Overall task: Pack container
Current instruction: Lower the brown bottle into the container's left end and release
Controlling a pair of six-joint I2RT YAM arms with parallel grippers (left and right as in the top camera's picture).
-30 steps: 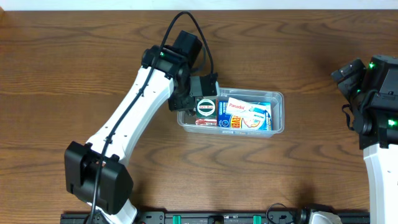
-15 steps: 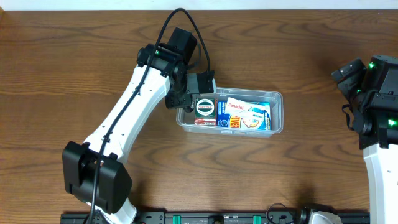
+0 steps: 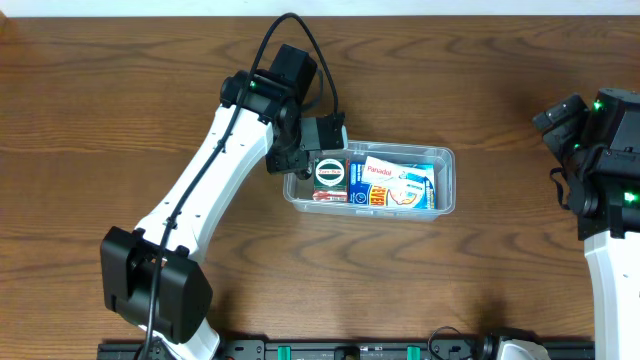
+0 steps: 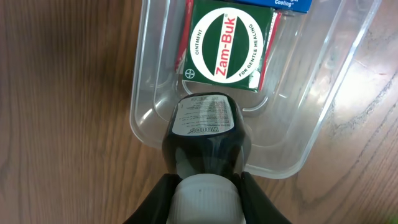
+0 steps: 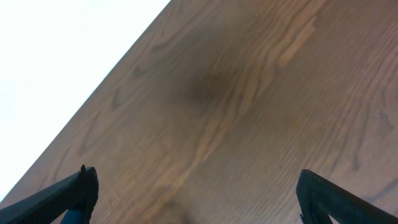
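A black rail [image 3: 350, 350] runs along the near edge of the tabletop [image 3: 120, 100], which is dark brown wood with a strong grain. It looks smooth and hard.

The left claw [image 4: 205, 190] is pinching the white cap of a dark bottle [image 4: 204, 134]. The bottle lies over the rim at the left end of the container [image 4: 144, 118], with its labelled base pointing into the tub. The right claw [image 5: 198, 190] is spread wide and empty, well to the right, above bare wood.

The container sits a little right of the tabletop's middle, with its long sides running left to right. It is a clear, shallow plastic tub with rounded corners. It looks light and thin-walled, and probably flexes somewhat. Its surface is glossy, so a nudge from the bottle could slide it across the wood. If it has to be steadied or moved, the rim along the near side looks like the best place to take hold, since the wall there stands clear of the contents.

Inside, a green Zam-Buk box [image 4: 227, 46] lies flat just beyond the bottle. A Panadol box [image 3: 378, 171] and some blue packs fill the right part. The only open floor is at the left end and along the near side.

Past the far edge of the tabletop there is only a plain white strip [image 3: 320, 6].
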